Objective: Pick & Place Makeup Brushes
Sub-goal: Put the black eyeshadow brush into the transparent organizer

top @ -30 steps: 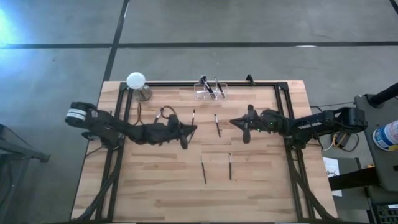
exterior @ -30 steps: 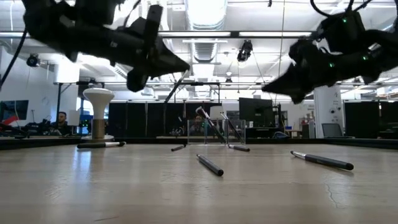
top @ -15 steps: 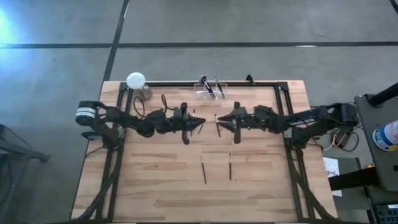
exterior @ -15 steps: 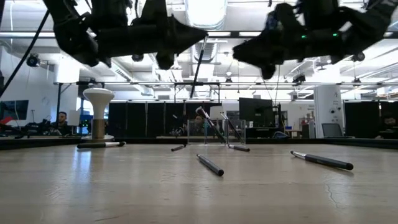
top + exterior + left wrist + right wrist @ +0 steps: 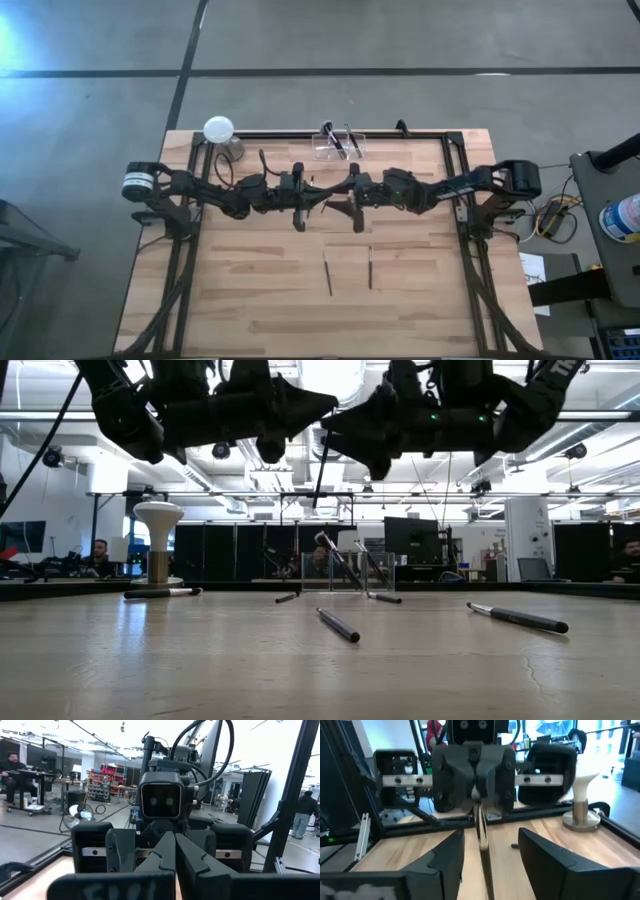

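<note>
Above the middle of the pale wooden desk (image 5: 250, 290), the two dark arms meet tip to tip. The left gripper (image 5: 322, 203) has its fingers pressed together on a thin dark makeup brush (image 5: 481, 832), which hangs tilted from its tips, clear of the desk. The right gripper (image 5: 340, 205) faces it, just beside, with its jaws spread wide to either side of that hanging brush, not touching it.

At the far edge of the desk stands a clear rectangular plastic holder (image 5: 338, 147), with a few dark brushes leaning inside it (image 5: 337, 143). Two more slim dark brushes (image 5: 327, 274) lie flat and side by side toward the near edge. Near the far left corner stands a white ball-topped metal stand (image 5: 220, 133), with another dark brush lying before it (image 5: 163, 593).
</note>
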Tool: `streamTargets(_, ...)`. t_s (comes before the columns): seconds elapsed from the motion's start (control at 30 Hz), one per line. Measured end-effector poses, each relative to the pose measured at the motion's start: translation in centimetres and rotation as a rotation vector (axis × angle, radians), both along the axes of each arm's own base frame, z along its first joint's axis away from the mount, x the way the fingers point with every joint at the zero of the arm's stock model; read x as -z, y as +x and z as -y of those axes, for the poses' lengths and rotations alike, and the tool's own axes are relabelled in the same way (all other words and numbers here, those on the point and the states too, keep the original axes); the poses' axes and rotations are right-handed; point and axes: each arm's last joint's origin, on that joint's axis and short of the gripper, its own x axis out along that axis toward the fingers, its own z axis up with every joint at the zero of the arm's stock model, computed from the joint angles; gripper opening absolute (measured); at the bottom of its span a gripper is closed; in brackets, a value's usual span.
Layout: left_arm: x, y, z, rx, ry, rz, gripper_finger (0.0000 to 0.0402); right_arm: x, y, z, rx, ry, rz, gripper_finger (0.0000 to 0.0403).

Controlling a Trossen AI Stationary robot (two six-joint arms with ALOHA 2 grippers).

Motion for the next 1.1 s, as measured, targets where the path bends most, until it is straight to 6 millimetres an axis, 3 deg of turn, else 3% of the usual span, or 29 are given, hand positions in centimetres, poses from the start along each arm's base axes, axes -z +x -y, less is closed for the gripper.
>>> streamTargets(0.13,0.0,0.0,-0.1,-0.003,0.002,0.001,0.0000,-0.2,0.5,0.0,-0.002,-0.004,0.006,0.0127)
streamTargets(0.3,0.1,0.0,-0.2,-0.008,-0.007,-0.003,0.0000,-0.3,0.3,0.0,0.001,-0.017,0.005,0.0026)
streamTargets(0.57,-1.8,-1.7,-0.6,-0.045,-0.034,-0.107,0.0025,-1.0,-0.7,0.8,0.096,-0.032,-0.074,0.0015)
streamTargets(0.7,-2.0,-3.1,-0.4,-0.049,0.006,-0.136,0.0036,-2.2,-1.7,3.3,0.212,-0.030,-0.143,0.0014)
streamTargets(0.83,-1.1,-4.7,-0.3,-0.049,0.011,-0.128,0.0036,-3.2,-2.7,7.0,0.349,-0.034,-0.223,0.0014)
streamTargets(1.1,1.4,-7.0,-0.1,-0.071,-0.001,-0.084,0.0036,-3.1,-3.8,15.0,0.565,-0.021,-0.348,0.0013)
